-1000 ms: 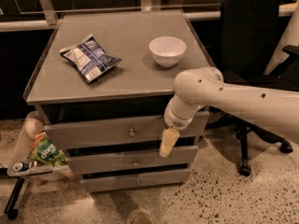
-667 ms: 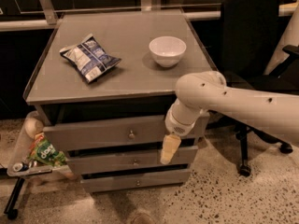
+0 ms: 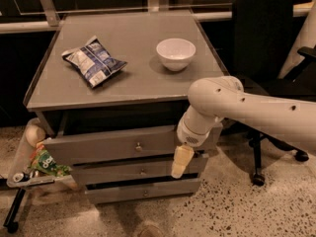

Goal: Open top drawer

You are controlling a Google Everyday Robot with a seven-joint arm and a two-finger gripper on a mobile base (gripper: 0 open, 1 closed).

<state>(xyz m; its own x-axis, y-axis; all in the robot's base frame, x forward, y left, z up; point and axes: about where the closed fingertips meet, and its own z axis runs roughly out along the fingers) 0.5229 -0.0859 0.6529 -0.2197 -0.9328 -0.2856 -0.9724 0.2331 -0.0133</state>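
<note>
In the camera view, the wide grey top drawer (image 3: 98,147) with a small round metal knob (image 3: 138,146) stands partway out beneath the flat grey cabinet top (image 3: 133,33), its inside lost in shadow. The cream-coloured gripper (image 3: 181,162) hangs at the drawer front's right end, overlapping the middle grey drawer (image 3: 118,172); whether it grips anything cannot be told. The white robot arm (image 3: 247,107) hides that corner and is cut off at the right edge.
</note>
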